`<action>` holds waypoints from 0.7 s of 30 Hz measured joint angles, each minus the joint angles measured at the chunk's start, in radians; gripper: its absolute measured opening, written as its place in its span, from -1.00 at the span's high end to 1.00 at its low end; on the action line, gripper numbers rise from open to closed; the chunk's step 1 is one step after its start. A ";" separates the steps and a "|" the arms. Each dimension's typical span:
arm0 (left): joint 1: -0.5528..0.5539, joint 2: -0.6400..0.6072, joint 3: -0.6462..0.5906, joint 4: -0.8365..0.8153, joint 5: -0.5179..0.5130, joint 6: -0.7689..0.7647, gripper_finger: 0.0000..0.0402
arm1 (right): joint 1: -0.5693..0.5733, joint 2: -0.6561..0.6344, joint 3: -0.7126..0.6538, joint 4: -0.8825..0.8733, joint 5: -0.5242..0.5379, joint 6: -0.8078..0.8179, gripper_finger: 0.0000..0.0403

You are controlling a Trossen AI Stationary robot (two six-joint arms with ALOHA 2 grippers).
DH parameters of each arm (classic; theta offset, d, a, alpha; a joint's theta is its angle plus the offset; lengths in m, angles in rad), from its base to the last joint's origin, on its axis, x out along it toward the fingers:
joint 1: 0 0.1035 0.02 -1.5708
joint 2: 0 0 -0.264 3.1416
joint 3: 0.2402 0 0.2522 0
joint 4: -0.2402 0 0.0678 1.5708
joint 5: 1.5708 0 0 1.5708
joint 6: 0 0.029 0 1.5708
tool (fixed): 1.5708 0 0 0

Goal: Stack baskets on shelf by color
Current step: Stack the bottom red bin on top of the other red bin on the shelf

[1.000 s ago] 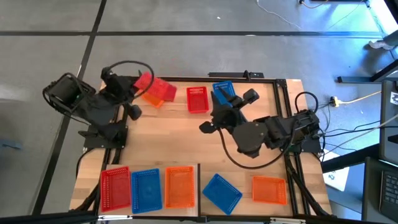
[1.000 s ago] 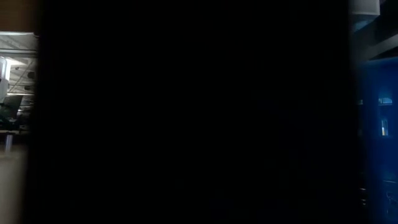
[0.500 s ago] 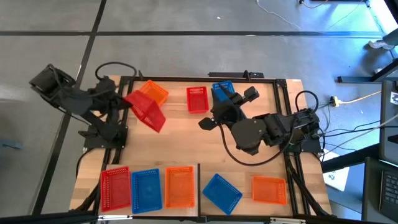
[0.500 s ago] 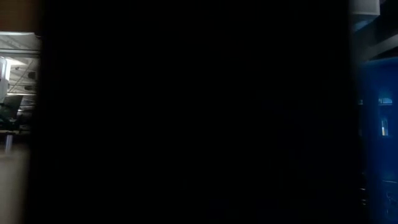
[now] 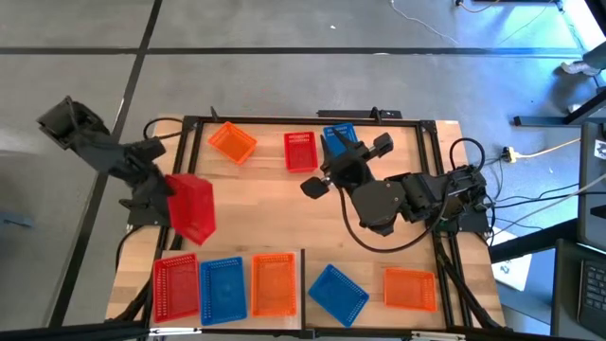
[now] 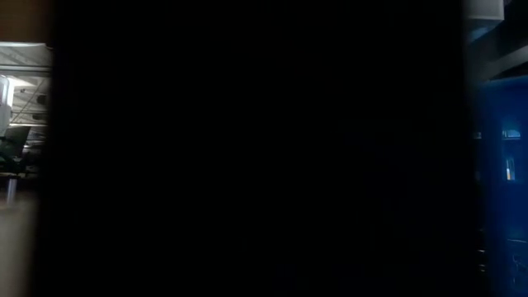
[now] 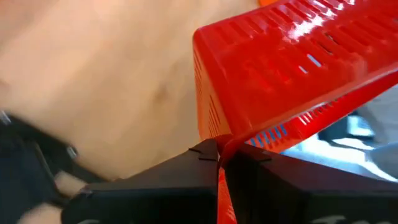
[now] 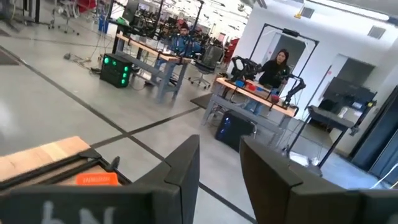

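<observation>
Left gripper [image 7: 219, 163] clamped shut on the rim of a red perforated plastic basket [image 5: 192, 207], which hangs tilted beyond the fingers over the wooden tabletop's [image 5: 270, 213] left edge, above the red, blue, orange basket row [image 5: 225, 284] at its near edge. Right gripper [image 8: 219, 163] open, empty, near the far edge.

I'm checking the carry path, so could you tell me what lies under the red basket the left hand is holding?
The red basket hangs tilted over bare tabletop by the left edge, shut in the left hand. Whatever lies directly beneath is covered.
</observation>
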 joint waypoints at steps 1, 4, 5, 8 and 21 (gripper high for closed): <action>-0.003 -0.005 0.000 0.000 0.015 -0.031 1.00 | 0.000 0.000 0.000 0.000 0.000 0.010 0.42; -0.004 -0.017 0.000 0.000 0.070 -0.129 1.00 | 0.000 0.000 0.000 0.000 -0.002 0.039 0.42; -0.004 -0.018 0.000 0.000 0.091 -0.153 1.00 | 0.000 0.000 0.000 0.000 -0.002 0.051 0.42; -0.004 -0.015 -0.001 0.000 0.154 -0.206 1.00 | 0.000 0.000 0.000 0.000 -0.002 0.073 0.42; -0.004 -0.004 -0.165 0.134 0.510 -0.435 1.00 | 0.000 0.000 0.000 0.010 -0.002 0.081 0.42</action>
